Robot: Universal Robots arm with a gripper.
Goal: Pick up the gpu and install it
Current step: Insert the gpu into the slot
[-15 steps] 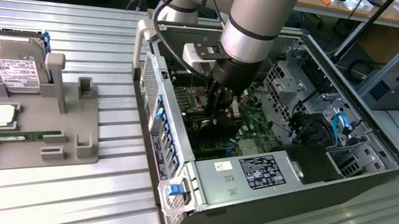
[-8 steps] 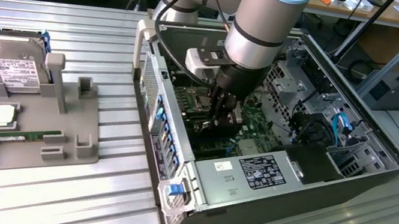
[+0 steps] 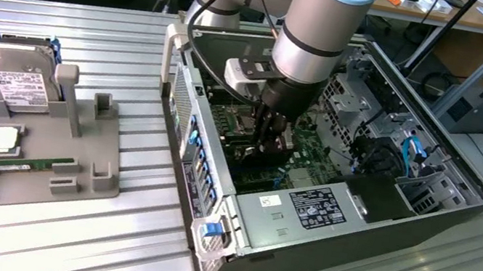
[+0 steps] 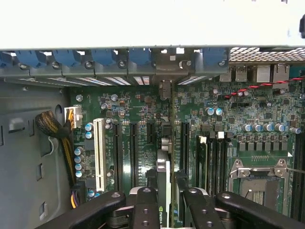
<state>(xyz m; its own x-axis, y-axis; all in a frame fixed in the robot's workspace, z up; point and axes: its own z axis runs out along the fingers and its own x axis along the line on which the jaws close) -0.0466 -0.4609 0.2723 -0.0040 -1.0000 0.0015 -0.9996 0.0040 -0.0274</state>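
On a ribbed metal bench, inside the case, the gripper pinches the gpu between its fingers; card upright over a motherboard slot; seating unfinished.

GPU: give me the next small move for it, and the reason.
Probably a short, straight push down toward the motherboard. In the wrist view the gripper is shut on the gpu, which stands edge-on among the long expansion slots with its bracket end up near the rear slot openings. Whether it is already fully seated cannot be told.
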